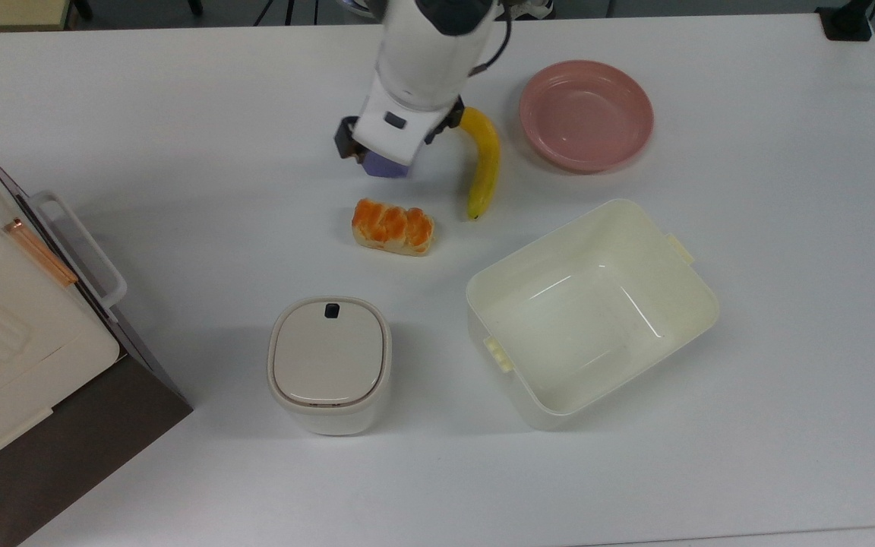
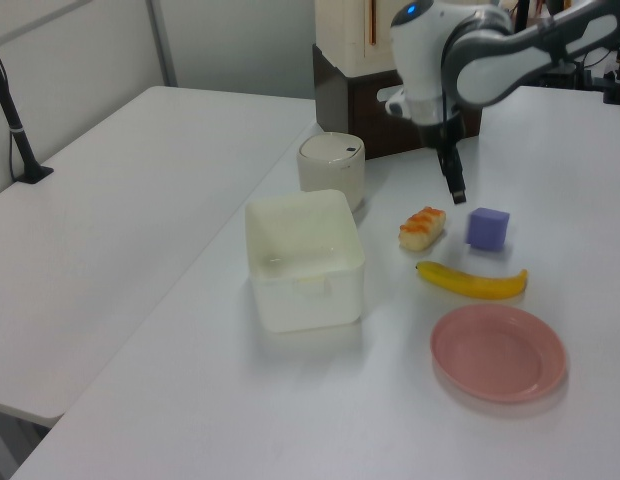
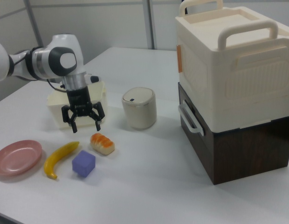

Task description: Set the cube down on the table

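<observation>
- The cube sits flat on the white bench, all by itself.
- Nothing is touching the cube.
- The gripper hangs in the air above the bench, higher than the cube, and it points down.
- The gripper's fingers are spread wide apart, and there is nothing between them.
- In the top view the arm covers most of the cube, so just a bit of purple peeks out under the gripper.
- The bread roll is the thing to look from. In the right view the cube is just beside the bread roll, a bit to the right view's left and nearer to the camera. They are not touching.
- In the left view the cube is on the left view's right of the bread roll, with a small bit of bench between them.
- The yellow banana lies near the bread roll, on the right view's left of it. The cube is between the banana and the bread roll, more to the front.
- The pink dish is farther from the bread roll, past the banana.
- The cream tub is open and stands near the bread roll, lower and to the top view's right of it.
- The small round bin with a lid stands behind the bread roll in the right view.
- The big stacked box is well apart from the bread roll, on the right view's right.
</observation>
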You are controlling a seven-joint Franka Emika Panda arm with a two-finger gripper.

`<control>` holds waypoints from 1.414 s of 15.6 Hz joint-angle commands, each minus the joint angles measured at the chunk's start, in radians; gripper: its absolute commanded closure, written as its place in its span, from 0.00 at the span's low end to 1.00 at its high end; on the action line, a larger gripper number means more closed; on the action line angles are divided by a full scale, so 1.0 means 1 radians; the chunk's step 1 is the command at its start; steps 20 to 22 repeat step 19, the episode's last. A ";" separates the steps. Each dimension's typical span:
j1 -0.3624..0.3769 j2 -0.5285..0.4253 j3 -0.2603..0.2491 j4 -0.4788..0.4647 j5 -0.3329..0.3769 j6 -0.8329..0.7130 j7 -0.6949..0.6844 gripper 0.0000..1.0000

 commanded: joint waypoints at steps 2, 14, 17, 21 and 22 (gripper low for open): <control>-0.081 -0.107 0.003 0.059 0.000 -0.071 0.038 0.00; -0.124 -0.179 0.001 0.183 0.134 -0.059 0.354 0.00; -0.124 -0.185 0.001 0.183 0.134 -0.064 0.353 0.00; -0.123 -0.185 0.003 0.183 0.134 -0.070 0.353 0.00; -0.123 -0.185 0.003 0.183 0.134 -0.070 0.353 0.00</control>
